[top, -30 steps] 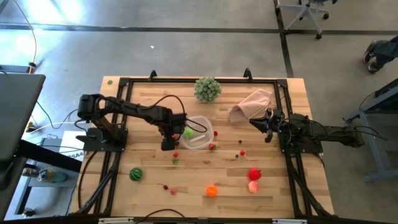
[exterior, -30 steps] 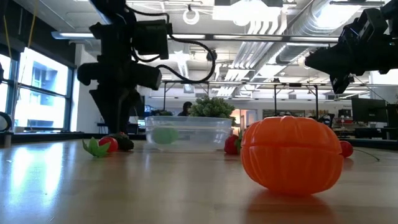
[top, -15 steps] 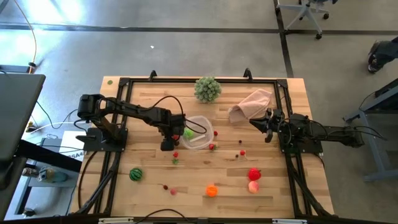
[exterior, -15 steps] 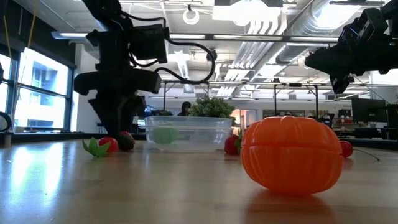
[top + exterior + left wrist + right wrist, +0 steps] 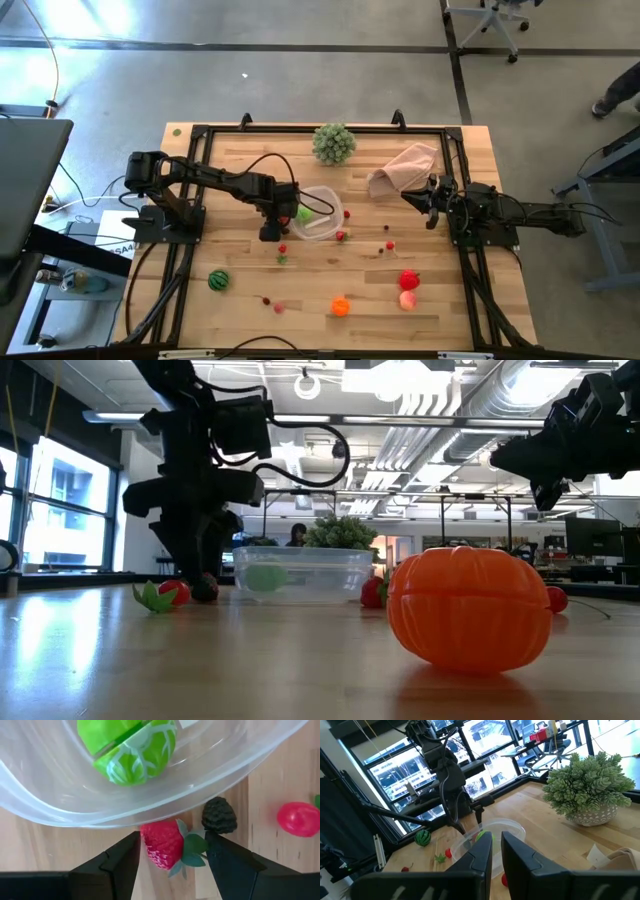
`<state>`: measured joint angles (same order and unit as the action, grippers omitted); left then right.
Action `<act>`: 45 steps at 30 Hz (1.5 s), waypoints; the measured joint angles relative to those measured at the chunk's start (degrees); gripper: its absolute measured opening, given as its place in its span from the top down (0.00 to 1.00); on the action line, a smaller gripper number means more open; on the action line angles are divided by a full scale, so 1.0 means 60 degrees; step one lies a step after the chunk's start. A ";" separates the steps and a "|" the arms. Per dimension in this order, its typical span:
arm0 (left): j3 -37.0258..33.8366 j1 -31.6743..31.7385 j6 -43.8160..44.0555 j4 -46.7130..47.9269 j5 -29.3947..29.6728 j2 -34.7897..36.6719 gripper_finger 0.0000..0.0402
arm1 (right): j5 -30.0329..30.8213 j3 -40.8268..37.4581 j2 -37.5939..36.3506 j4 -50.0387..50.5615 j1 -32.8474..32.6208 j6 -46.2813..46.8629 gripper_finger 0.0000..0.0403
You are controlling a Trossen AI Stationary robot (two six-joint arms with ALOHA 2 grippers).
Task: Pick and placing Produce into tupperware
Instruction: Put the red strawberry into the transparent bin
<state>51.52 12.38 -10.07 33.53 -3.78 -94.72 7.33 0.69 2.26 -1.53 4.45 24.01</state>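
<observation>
I am looking at a wooden table [image 5: 330,275] edged by a black frame [image 5: 300,130]. A pale green leafy ball [image 5: 334,143] is sitting near the far edge, and a pinkish-beige cloth [image 5: 404,169] is lying crumpled just beside it. Office chairs [image 5: 487,22] are standing on the grey floor beyond. A dark monitor [image 5: 25,195] is showing at the table's left side, with cables [image 5: 62,195] trailing near it.

The left tool [image 5: 172,851] is straddling a strawberry [image 5: 162,844], hemmed by the tupperware [image 5: 210,780] wall and a dark berry [image 5: 219,815] just beside it. Bare desk [image 5: 330,275] is lying open between scattered produce.
</observation>
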 joint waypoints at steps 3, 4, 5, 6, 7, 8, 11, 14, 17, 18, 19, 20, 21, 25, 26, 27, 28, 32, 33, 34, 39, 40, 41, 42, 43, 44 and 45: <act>-0.0215 0.0000 0.0002 -0.0305 0.0002 0.0000 0.47 | 0.0000 0.0000 0.0000 0.0001 -0.0001 -0.0002 0.93; -0.0318 0.0000 0.0004 -0.0445 0.0002 0.0000 0.47 | 0.0000 0.0000 0.0000 0.0000 0.0001 -0.0004 0.93; -0.0410 0.0000 0.0004 -0.0591 0.0002 -0.0004 0.47 | 0.0000 0.0000 0.0000 0.0001 -0.0001 -0.0001 0.93; -0.0472 0.0000 0.0004 -0.0652 0.0000 -0.0007 0.47 | 0.0000 0.0000 0.0000 -0.0002 -0.0001 -0.0004 0.93; -0.0500 0.0000 0.0005 -0.0664 0.0002 -0.0007 0.47 | 0.0000 0.0000 0.0000 0.0000 0.0002 -0.0002 0.93; -0.0505 0.0000 0.0030 -0.0659 0.0000 -0.0007 0.47 | 0.0000 0.0000 0.0000 -0.0001 0.0003 -0.0003 0.93; -0.0505 0.0000 0.0036 -0.0654 -0.0002 -0.0007 0.47 | 0.0000 0.0000 0.0000 -0.0002 0.0000 -0.0004 0.93; -0.0505 0.0000 0.0040 -0.0623 0.0026 -0.0007 0.47 | 0.0000 0.0000 0.0000 0.0001 -0.0001 0.0000 0.93; -0.0505 0.0000 0.0047 -0.0618 0.0068 -0.0007 0.47 | 0.0000 0.0000 0.0000 0.0001 0.0000 0.0000 0.93; -0.0505 0.0000 0.0051 -0.0621 0.0068 -0.0007 0.47 | 0.0000 0.0000 0.0000 -0.0001 0.0001 -0.0002 0.93; -0.0505 0.0000 0.0071 -0.0621 0.0069 -0.0007 0.47 | 0.0000 0.0000 0.0000 -0.0001 0.0001 0.0000 0.93; -0.0505 0.0000 0.0073 -0.0621 0.0068 -0.0007 0.47 | 0.0000 0.0000 0.0000 -0.0002 -0.0001 0.0000 0.93; -0.0505 0.0000 0.0073 -0.0621 0.0068 -0.0007 0.47 | 0.0000 0.0000 0.0000 0.0000 0.0000 -0.0002 0.93; -0.0505 0.0000 0.0067 -0.0629 0.0068 -0.0007 0.47 | 0.0000 0.0000 0.0000 -0.0001 0.0000 -0.0001 0.93; -0.0505 0.0000 0.0068 -0.0632 0.0068 -0.0007 0.47 | 0.0000 0.0000 0.0000 -0.0001 -0.0001 -0.0004 0.93; -0.0505 0.0000 0.0067 -0.0632 0.0068 -0.0007 0.48 | 0.0000 0.0000 0.0000 -0.0001 0.0000 -0.0004 0.93; -0.0505 0.0000 0.0066 -0.0632 0.0068 -0.0007 0.48 | 0.0000 0.0000 0.0000 -0.0002 0.0000 0.0000 0.93; -0.0501 0.0000 0.0066 -0.0643 0.0068 -0.0007 0.53 | 0.0000 0.0000 0.0000 -0.0001 -0.0001 -0.0001 0.93; -0.0501 0.0000 0.0066 -0.0647 0.0068 -0.0007 0.54 | 0.0000 0.0000 0.0000 -0.0002 0.0001 -0.0002 0.93; -0.0501 0.0000 0.0071 -0.0647 0.0068 -0.0007 0.56 | 0.0000 0.0000 0.0000 -0.0001 0.0000 -0.0003 0.93; -0.0501 0.0000 0.0146 -0.0650 0.0067 -0.0007 0.62 | 0.0000 0.0000 0.0004 -0.0002 0.0002 -0.0004 0.93; -0.0500 0.0000 0.0150 -0.0650 0.0064 -0.0007 0.63 | 0.0000 0.0000 0.0002 -0.0001 -0.0001 -0.0003 0.93; -0.0497 0.0000 0.0153 -0.0654 0.0064 -0.0007 0.64 | 0.0000 0.0000 0.0001 0.0000 0.0001 0.0000 0.93; -0.0497 0.0000 0.0153 -0.0654 0.0060 -0.0007 0.64 | 0.0000 0.0000 0.0001 -0.0001 0.0000 -0.0003 0.93; -0.0494 0.0000 0.0153 -0.0658 0.0057 -0.0007 0.65 | 0.0000 0.0000 0.0004 0.0000 0.0000 -0.0002 0.93; -0.0494 0.0000 0.0153 -0.0654 0.0057 -0.0007 0.65 | 0.0000 0.0000 0.0002 0.0000 0.0001 0.0000 0.93; -0.0494 -0.0003 0.0157 -0.0654 0.0053 -0.0007 0.65 | 0.0000 0.0000 0.0003 -0.0001 0.0002 -0.0003 0.93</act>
<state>48.56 12.37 -9.13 29.61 -3.46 -94.76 7.33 0.69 2.28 -1.53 4.46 23.99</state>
